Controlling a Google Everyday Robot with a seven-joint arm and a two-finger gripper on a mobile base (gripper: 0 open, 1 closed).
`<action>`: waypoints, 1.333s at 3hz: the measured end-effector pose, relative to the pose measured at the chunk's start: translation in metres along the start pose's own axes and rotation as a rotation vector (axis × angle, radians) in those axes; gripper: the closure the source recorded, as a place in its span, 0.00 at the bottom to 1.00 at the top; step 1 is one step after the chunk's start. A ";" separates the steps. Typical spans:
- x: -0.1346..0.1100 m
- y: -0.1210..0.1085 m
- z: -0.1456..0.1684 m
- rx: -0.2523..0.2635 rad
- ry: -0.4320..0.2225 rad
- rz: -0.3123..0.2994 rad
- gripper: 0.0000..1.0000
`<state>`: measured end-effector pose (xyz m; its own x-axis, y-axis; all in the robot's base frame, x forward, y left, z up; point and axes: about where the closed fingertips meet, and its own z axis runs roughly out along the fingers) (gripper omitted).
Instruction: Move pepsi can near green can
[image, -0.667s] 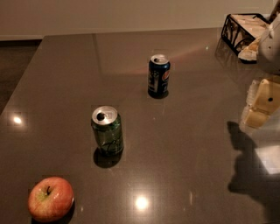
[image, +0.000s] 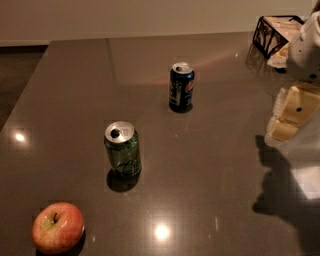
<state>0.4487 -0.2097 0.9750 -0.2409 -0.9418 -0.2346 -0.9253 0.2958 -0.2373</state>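
Right, starting at the left of the bench (image: 215, 165): a red apple (image: 57, 227) sits at the near corner. Up and to its right, the green can (image: 122, 149) stands upright. Farther back and to the right, well apart from it, the pepsi can (image: 181, 86) also stands upright, its round logo facing right. At the far right corner there is a dark wire basket (image: 270, 30). Nearer than that, my claw (image: 292, 112) hangs by the right edge of the bench, holding nothing and well clear of both cans; I cannot tell whether it is open or closed. As I judge it, the step in hand is the reach. I'd bring the claw in from the right at mid-height on the pepsi can, square to its side, and grip firmly without denting it. Then I'd lift it just clear, carry it forward and left, and set it down just beside the green can without knocking it.
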 end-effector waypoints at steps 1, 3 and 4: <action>-0.023 -0.017 0.018 0.002 -0.056 0.049 0.00; -0.065 -0.083 0.068 0.047 -0.194 0.194 0.00; -0.083 -0.115 0.090 0.055 -0.263 0.247 0.00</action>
<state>0.6014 -0.1506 0.9368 -0.3652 -0.7693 -0.5243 -0.8294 0.5246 -0.1921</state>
